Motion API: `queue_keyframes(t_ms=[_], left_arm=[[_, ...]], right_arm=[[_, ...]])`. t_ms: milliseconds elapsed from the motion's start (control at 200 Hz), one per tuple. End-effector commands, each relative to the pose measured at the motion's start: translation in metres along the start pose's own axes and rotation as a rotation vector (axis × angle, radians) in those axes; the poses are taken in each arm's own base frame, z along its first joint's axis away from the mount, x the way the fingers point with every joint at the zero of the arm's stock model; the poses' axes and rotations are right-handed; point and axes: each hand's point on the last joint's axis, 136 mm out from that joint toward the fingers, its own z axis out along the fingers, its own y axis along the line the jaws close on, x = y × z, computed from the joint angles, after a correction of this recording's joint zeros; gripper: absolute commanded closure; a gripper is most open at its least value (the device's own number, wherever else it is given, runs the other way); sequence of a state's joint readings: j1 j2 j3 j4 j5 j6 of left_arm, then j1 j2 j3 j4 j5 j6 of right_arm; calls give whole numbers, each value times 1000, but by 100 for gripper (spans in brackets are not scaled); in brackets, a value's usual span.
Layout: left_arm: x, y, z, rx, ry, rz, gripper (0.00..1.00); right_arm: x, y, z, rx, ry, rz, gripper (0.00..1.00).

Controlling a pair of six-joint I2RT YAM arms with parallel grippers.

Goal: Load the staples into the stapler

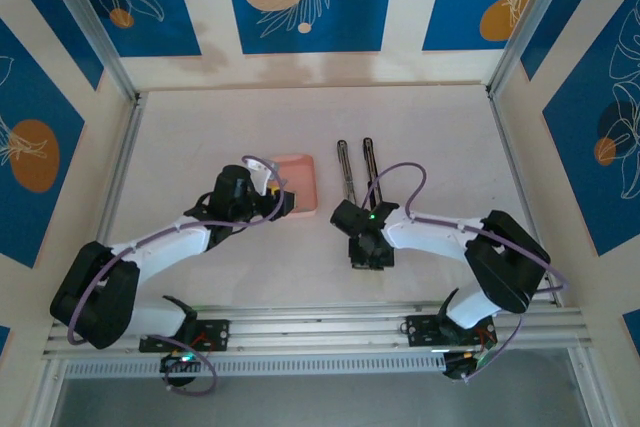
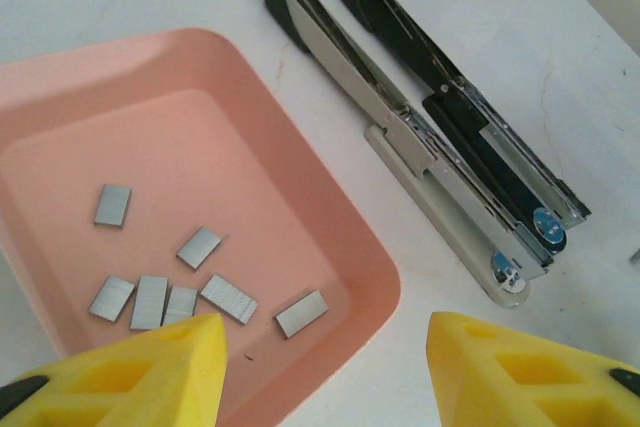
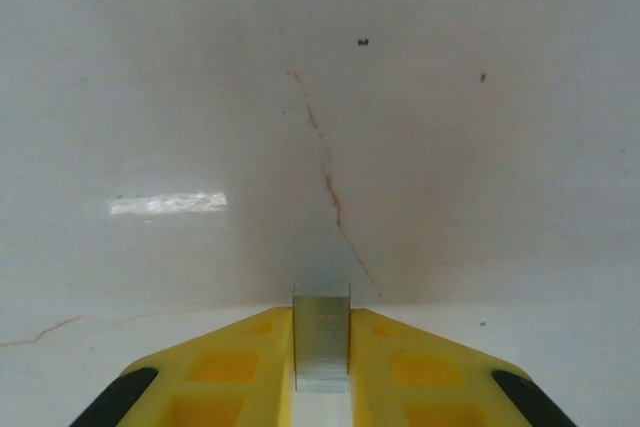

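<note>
White tabletop [image 1: 430, 137]. Long black-and-grey metal stapler [image 2: 395, 112] lies open, apparently unloaded. Right gripper [image 3: 322, 325], nearside of stapler, pinches one grey staple strip [image 3: 321, 347]; insertion left. Left gripper [image 2: 325, 335] half-open, empty, over salmon-pink tray [image 2: 300, 177] left of stapler.

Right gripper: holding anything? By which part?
The right gripper holds a staple strip, clamped by its long sides, with one end sticking out ahead. The left gripper is open and holds nothing.

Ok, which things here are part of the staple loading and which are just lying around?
Job: staple strip in the right gripper; spare strips in the pink tray; pale stapler and black stapler, side by side.
Just there: the pink tray, only a holder.
</note>
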State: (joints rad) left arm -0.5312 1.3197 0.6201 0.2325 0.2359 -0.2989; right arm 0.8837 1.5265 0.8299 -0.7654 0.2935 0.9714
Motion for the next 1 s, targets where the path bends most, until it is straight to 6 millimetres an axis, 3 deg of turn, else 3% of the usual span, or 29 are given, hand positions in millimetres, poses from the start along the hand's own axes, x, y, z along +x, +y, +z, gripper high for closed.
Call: queue_keyframes(t_ms=[0, 125, 295, 545, 995], left_arm=[[-13, -15, 1, 57, -41, 59, 44], [-12, -15, 0, 53, -43, 68, 44], [-10, -14, 0, 48, -37, 76, 44], [-6, -12, -1, 40, -33, 77, 44], [-4, -11, -3, 34, -32, 77, 43]], right_arm=[[7, 4, 6, -1, 61, 6, 79], [11, 3, 6, 27, 99, -3, 73], [7, 1, -10, 48, 109, -3, 65], [2, 3, -18, 2, 177, 59, 65], [4, 1, -5, -9, 235, 97, 66]])
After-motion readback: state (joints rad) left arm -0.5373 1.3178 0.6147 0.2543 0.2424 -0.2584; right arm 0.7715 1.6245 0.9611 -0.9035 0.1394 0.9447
